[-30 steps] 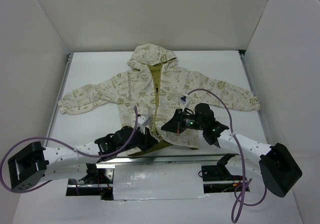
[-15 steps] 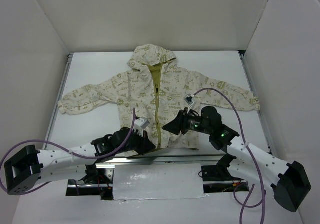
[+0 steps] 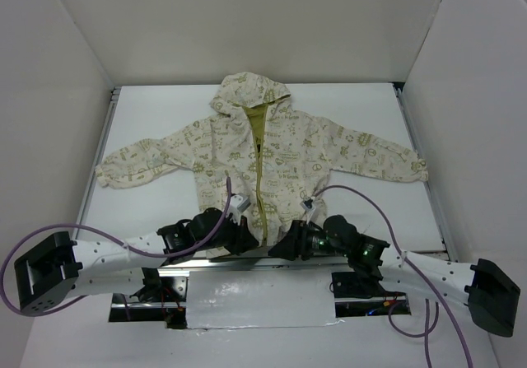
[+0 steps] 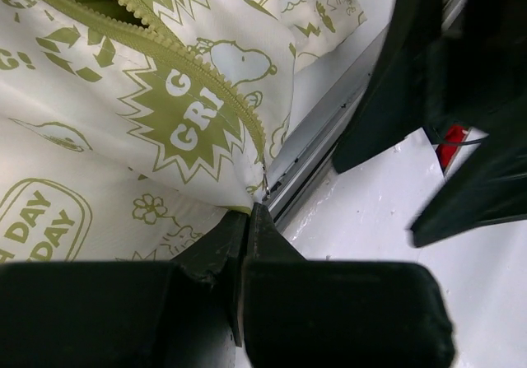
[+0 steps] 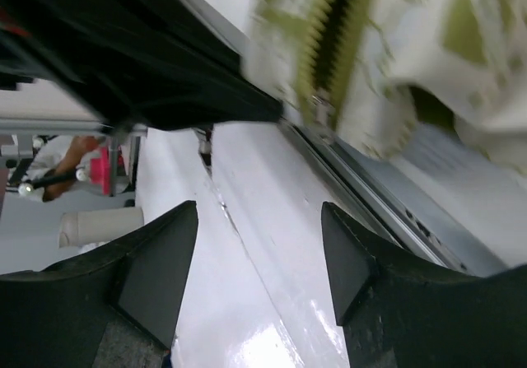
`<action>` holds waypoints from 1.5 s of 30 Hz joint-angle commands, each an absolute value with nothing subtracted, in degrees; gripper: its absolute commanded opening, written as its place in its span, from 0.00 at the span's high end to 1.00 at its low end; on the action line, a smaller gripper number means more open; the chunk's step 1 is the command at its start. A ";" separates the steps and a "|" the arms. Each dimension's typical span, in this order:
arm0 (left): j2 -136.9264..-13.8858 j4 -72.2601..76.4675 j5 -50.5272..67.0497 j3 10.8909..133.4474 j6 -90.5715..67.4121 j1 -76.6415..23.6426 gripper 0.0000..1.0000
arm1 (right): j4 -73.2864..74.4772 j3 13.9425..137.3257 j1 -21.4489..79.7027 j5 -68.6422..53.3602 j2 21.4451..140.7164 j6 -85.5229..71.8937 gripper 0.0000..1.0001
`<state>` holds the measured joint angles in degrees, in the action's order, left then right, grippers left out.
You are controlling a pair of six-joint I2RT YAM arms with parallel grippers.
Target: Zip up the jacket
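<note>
**Two arms meet at the foot of a child's jacket, ready to zip**

The jacket (image 3: pixel 288 150) lies flat on the white table (image 3: pixel 165 113), its long axis running near to far: hood (image 3: pixel 247 92) at the far end, hem at the near edge, sleeves spread left and right. The left gripper (image 4: pixel 247 216) is pinched tight on the hem corner (image 4: pixel 245 179) at the bottom of the zipper (image 3: pixel 262 179). The right gripper (image 5: pixel 259 211) hangs just beside it on the right, fingers spread wide and holding nothing, facing what looks like the slider (image 5: pixel 318 106), though that view is blurred. The step in hand appears to be anchoring the hem. The next move likely calls for the right fingers to close on the pull and draw it far, toward the hood.
</note>
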<state>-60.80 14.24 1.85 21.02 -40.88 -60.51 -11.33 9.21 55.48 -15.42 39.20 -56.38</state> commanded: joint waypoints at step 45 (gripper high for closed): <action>-66.62 31.20 3.87 23.64 -46.41 -60.47 1.00 | -31.55 -1.76 59.24 -6.33 45.26 -71.72 0.43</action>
